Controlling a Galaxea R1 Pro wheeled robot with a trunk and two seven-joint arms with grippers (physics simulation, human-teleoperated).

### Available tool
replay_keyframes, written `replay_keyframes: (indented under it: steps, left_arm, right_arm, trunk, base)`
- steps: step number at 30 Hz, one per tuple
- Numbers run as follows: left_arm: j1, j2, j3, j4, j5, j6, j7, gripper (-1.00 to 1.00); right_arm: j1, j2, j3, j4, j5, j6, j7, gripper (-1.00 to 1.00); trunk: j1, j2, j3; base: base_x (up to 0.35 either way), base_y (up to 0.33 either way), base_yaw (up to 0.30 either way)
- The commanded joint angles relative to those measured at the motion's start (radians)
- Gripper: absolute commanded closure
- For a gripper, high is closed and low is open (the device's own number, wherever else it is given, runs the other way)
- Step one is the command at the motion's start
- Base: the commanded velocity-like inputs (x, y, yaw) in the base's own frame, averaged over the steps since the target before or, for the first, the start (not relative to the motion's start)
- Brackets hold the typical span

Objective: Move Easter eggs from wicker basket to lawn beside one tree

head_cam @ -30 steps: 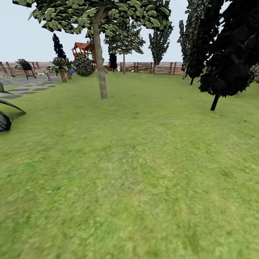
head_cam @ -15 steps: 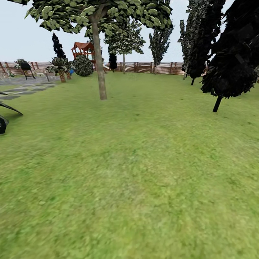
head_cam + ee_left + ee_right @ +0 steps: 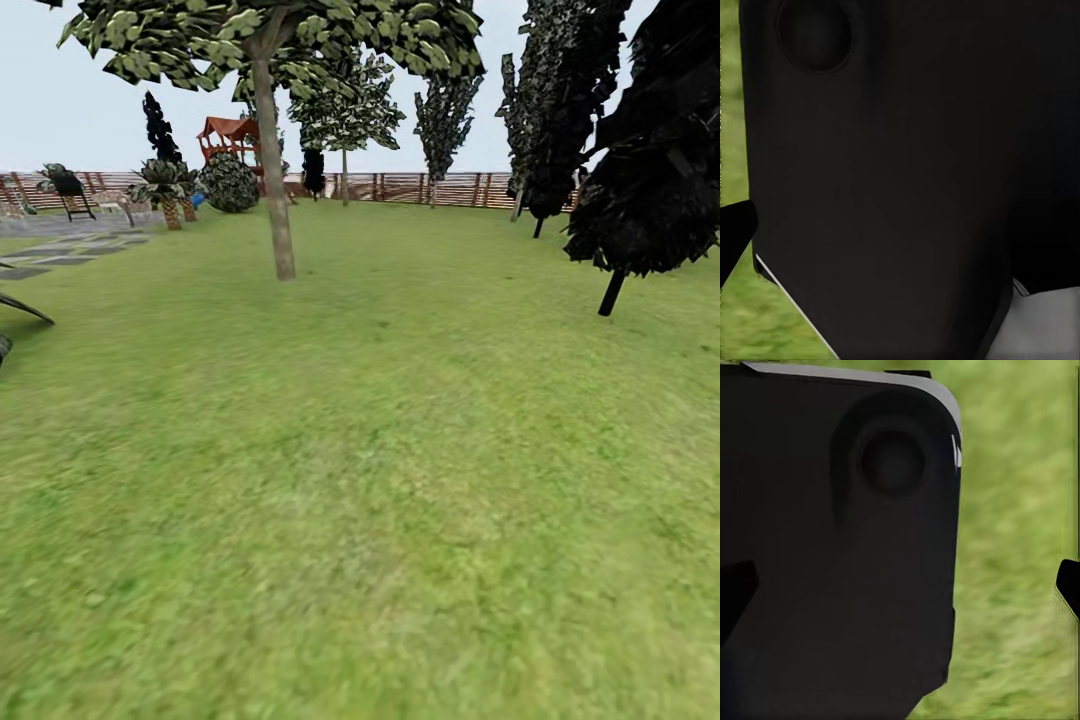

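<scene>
Eggs and basket: location cannot be told. Judged rigid, smooth, light; grip across the widest part (gently). The lawn [image 3: 400, 480] runs to the pale-trunked tree [image 3: 274, 170], with the fence [image 3: 440, 187] beyond. Either claw's state: cannot tell, dark robot housing [image 3: 907, 187] blocking.

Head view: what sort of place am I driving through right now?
A fenced back garden, by the look of it. Green lawn stretches ahead, with a pale-trunked tree standing in it, a brown slat fence along the far edge, and a red-roofed wooden playset in front of it.
</scene>
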Motion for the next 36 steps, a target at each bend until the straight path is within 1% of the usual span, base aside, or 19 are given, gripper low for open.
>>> replay_keyframes:
  steps: [1,36]
  left_arm:
    - [0.0,0.0,0.006,0.0,0.007,-0.002,-0.001,-1.0]
    - [-0.001,0.0,0.006,0.0,0.008,-0.002,-0.001,-1.0]
  right_arm:
    - [-0.001,0.0,0.001,0.001,0.0,-0.003,0.0,-1.0]
    - [-0.001,0.0,0.001,0.001,0.001,-0.003,0.0,-1.0]
  trunk:
    - [0.001,0.0,-0.001]
    - [0.001,0.0,-0.001]
  base:
    - [0.339,0.0,0.0]
    - [0.339,0.0,0.0]
